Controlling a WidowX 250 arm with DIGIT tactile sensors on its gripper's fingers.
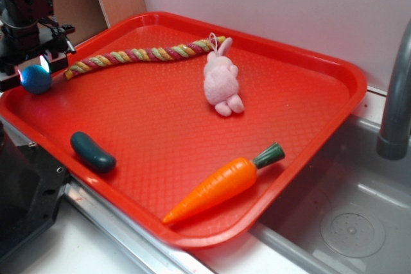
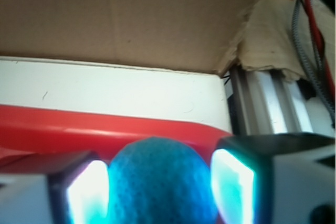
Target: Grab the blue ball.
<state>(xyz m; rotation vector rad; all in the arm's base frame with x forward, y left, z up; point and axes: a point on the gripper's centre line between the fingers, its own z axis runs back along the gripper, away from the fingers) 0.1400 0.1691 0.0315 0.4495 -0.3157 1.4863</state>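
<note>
The blue ball (image 1: 35, 79) is a small fuzzy turquoise ball at the far left corner of the red tray (image 1: 308, 62). My gripper (image 1: 34, 68) comes down on it from above. In the wrist view the blue ball (image 2: 157, 182) fills the gap between the two pads, and both fingertips (image 2: 233, 187) are at its sides and glow blue. The gripper (image 2: 160, 190) is closing on the ball. I cannot tell whether the ball rests on the tray.
On the tray lie a dark teal pickle toy (image 1: 92, 152), an orange carrot (image 1: 221, 184), a pink bunny (image 1: 221, 81) and a braided rope (image 1: 141, 54). A sink basin (image 1: 350, 222) and grey faucet (image 1: 398, 101) are at the right. A cardboard wall (image 2: 131, 19) stands behind the tray.
</note>
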